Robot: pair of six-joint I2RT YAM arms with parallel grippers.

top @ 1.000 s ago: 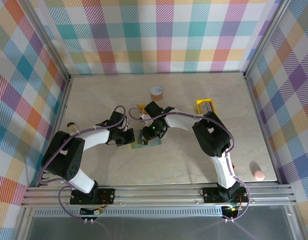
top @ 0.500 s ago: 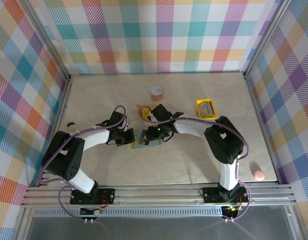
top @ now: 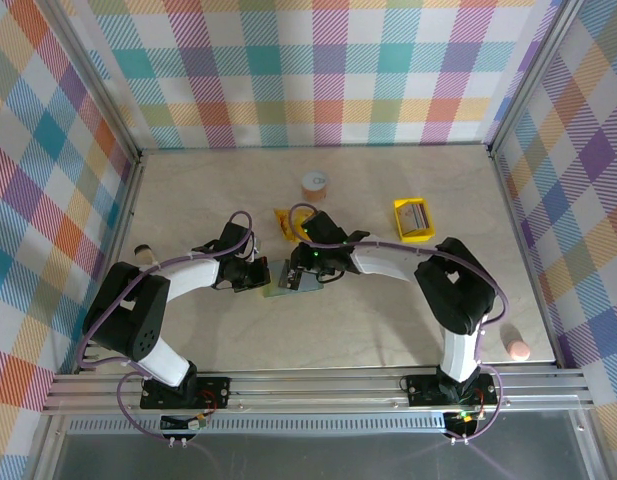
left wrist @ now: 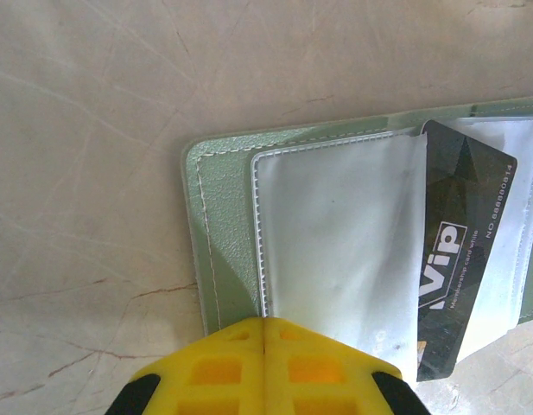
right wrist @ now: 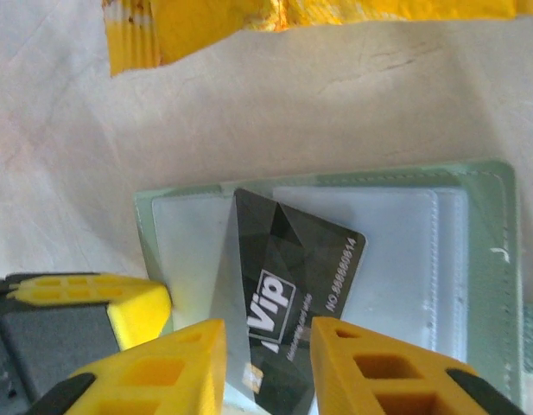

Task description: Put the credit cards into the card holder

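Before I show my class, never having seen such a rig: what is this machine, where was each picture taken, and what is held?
Two robot arms, left arm and right arm, are bolted at a table's near edge. One picture looks down from above; the others come from wrist cameras. On the table lie an open green card holder, a snack packet and a yellow tray. The left tool, shut, rests at the holder's edge. The right tool has its jaws apart above a black card, partly inside a clear sleeve; it seems not gripped.
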